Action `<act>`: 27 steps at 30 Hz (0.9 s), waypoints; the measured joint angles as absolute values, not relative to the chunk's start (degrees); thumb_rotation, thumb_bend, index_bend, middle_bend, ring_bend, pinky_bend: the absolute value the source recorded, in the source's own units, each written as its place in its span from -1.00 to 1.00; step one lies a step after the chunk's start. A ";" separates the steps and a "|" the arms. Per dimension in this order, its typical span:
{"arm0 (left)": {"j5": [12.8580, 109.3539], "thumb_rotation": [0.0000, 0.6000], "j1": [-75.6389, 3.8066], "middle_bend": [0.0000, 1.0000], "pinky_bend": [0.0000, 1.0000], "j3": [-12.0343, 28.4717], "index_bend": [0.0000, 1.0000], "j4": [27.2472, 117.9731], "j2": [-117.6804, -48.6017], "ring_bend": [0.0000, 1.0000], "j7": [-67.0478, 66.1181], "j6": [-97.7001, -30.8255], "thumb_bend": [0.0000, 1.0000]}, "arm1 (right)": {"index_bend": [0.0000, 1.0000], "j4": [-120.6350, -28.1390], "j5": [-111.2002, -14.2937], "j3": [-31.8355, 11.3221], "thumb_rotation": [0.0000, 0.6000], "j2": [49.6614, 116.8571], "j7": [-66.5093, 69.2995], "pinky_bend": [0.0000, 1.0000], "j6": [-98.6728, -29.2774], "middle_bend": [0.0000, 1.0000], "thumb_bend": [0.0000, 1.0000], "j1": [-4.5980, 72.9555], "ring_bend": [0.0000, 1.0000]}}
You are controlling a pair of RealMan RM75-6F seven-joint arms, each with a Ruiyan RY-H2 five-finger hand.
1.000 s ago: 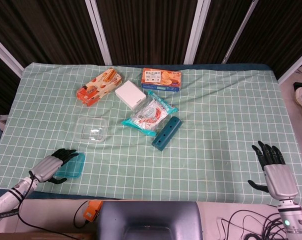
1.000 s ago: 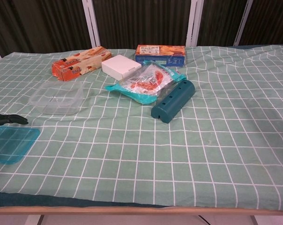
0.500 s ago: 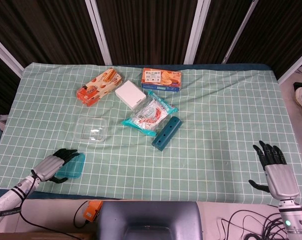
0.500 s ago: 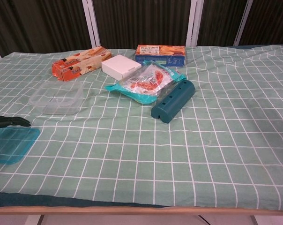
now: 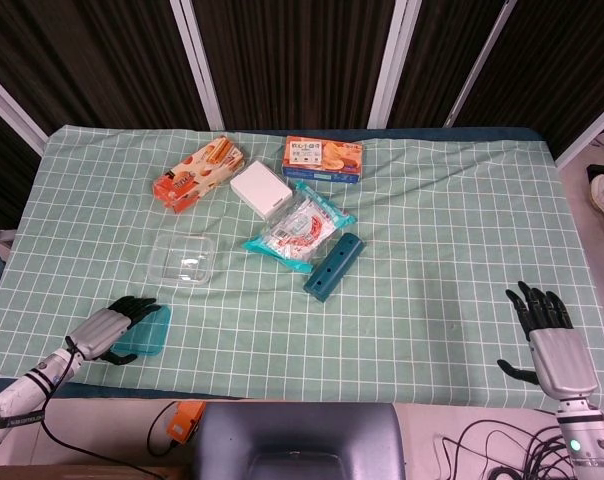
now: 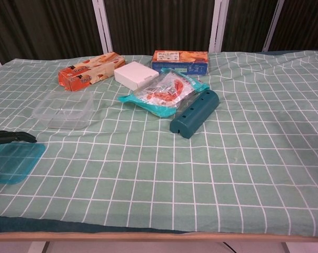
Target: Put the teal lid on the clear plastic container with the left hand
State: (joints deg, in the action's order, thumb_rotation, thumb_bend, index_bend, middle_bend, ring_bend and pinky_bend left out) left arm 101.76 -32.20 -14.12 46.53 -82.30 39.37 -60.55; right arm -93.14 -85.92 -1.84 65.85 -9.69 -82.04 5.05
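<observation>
Orange box [image 5: 198,173], white box [image 5: 261,188], blue box [image 5: 323,158], snack bag [image 5: 299,228] and dark teal bar [image 5: 333,266] sit beyond or to the right of the container [image 5: 183,258], which looks empty. Lid [image 5: 146,332] flat near table edge, well short of the container. Left hand [image 5: 108,328] over lid; can't tell if gripping. Right hand [image 5: 548,338] spread, empty.

Setting: robot test bench, lab-type room. Evidence: surface draped in green white-checked cloth [image 5: 432,240]; dark slatted wall panels with white uprights [image 5: 282,50] along the frame top; loose cables [image 5: 502,440] on the floor, lower right.
</observation>
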 measured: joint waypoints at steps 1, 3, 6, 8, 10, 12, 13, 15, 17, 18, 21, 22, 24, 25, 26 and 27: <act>101.71 1.00 -32.29 -1.00 -1.00 -14.22 -1.00 46.48 -82.31 -1.00 39.42 -60.36 -0.55 | -1.00 -93.15 -85.90 -1.86 1.00 65.86 -9.71 -1.00 -82.05 -1.00 -0.68 5.05 -1.00; 101.63 1.00 -32.40 -1.00 -1.00 -14.34 -1.00 46.33 -82.38 -1.00 39.53 -60.16 -0.54 | -1.00 -93.15 -85.86 -1.87 1.00 65.88 -9.77 -1.00 -82.05 -1.00 -0.68 5.05 -1.00; 101.56 1.00 -32.60 -1.00 -1.00 -14.54 -1.00 46.08 -82.50 -1.00 39.76 -59.76 -0.54 | -1.00 -93.13 -85.82 -1.84 1.00 65.92 -9.90 -1.00 -81.94 -1.00 -0.68 5.08 -1.00; 101.50 1.00 -32.77 -1.00 -1.00 -14.68 -1.00 45.97 -82.54 -1.00 39.85 -59.35 -0.54 | -1.00 -93.14 -85.81 -1.83 1.00 65.95 -10.04 -1.00 -81.88 -1.00 -0.68 5.11 -1.00; 101.47 1.00 -32.84 -1.00 -1.00 -14.74 -1.00 45.95 -82.54 -1.00 39.87 -59.28 -0.55 | -1.00 -93.15 -85.79 -1.83 1.00 65.97 -10.08 -1.00 -81.86 -1.00 -0.68 5.11 -1.00; 101.39 1.00 -32.92 -1.00 -0.98 -14.82 -1.00 45.97 -82.50 -0.99 39.90 -59.04 -0.55 | -1.00 -93.16 -85.73 -1.86 1.00 66.00 -10.15 -1.00 -81.87 -1.00 -0.68 5.11 -1.00; 101.27 1.00 -32.93 -1.00 -0.96 -14.89 -1.00 45.97 -82.50 -0.97 40.03 -58.78 -0.55 | -1.00 -93.15 -85.68 -1.87 1.00 66.03 -10.20 -1.00 -81.85 -1.00 -0.68 5.12 -1.00; 101.10 1.00 -32.93 -0.94 -0.85 -15.03 -1.00 45.90 -82.54 -0.84 40.38 -58.48 -0.55 | -1.00 -93.16 -85.61 -1.88 1.00 66.08 -10.34 -1.00 -81.75 -1.00 -0.68 5.16 -1.00; 100.95 1.00 -32.92 -0.76 -0.67 -15.16 -1.00 45.71 -82.66 -0.65 40.74 -58.29 -0.56 | -1.00 -93.19 -85.69 -1.88 1.00 66.07 -10.34 -1.00 -81.71 -1.00 -0.68 5.21 -1.00; 100.91 1.00 -32.92 -0.67 -0.59 -15.19 -1.00 45.64 -82.72 -0.57 40.91 -58.25 -0.57 | -1.00 -93.20 -85.64 -1.90 1.00 66.07 -10.34 -1.00 -81.69 -1.00 -0.68 5.23 -1.00; 100.89 1.00 -33.04 -0.51 -0.45 -15.52 -1.00 45.48 -82.84 -0.45 41.66 -57.65 -0.57 | -1.00 -93.23 -85.71 -1.86 1.00 66.05 -10.34 -1.00 -81.68 -1.00 -0.68 5.23 -1.00; 100.90 1.00 -33.14 -0.50 -0.42 -15.69 -1.00 45.41 -82.89 -0.43 41.96 -57.31 -0.57 | -1.00 -93.23 -85.69 -1.85 1.00 66.05 -10.34 -1.00 -81.67 -1.00 -0.68 5.24 -1.00; 100.87 1.00 -33.27 -0.44 -0.33 -15.85 -1.00 45.30 -82.94 -0.37 42.33 -57.09 -0.57 | -1.00 -93.26 -85.68 -1.84 1.00 66.06 -10.41 -1.00 -81.67 -1.00 -0.68 5.24 -1.00; 100.84 1.00 -33.29 -0.40 -0.29 -15.85 -1.00 45.30 -82.92 -0.34 42.41 -57.18 -0.57 | -1.00 -93.28 -85.67 -1.84 1.00 66.06 -10.40 -1.00 -81.67 -1.00 -0.68 5.24 -1.00; 100.83 1.00 -33.29 -0.35 -0.24 -15.83 -1.00 45.34 -82.88 -0.29 42.43 -57.34 -0.56 | -1.00 -93.29 -85.67 -1.85 1.00 66.04 -10.38 -1.00 -81.71 -1.00 -0.68 5.22 -1.00; 100.81 1.00 -33.28 -0.29 -0.18 -15.81 -1.00 45.42 -82.81 -0.23 42.44 -57.57 -0.56 | -1.00 -93.30 -85.67 -1.85 1.00 66.03 -10.36 -1.00 -81.76 -1.00 -0.68 5.21 -1.00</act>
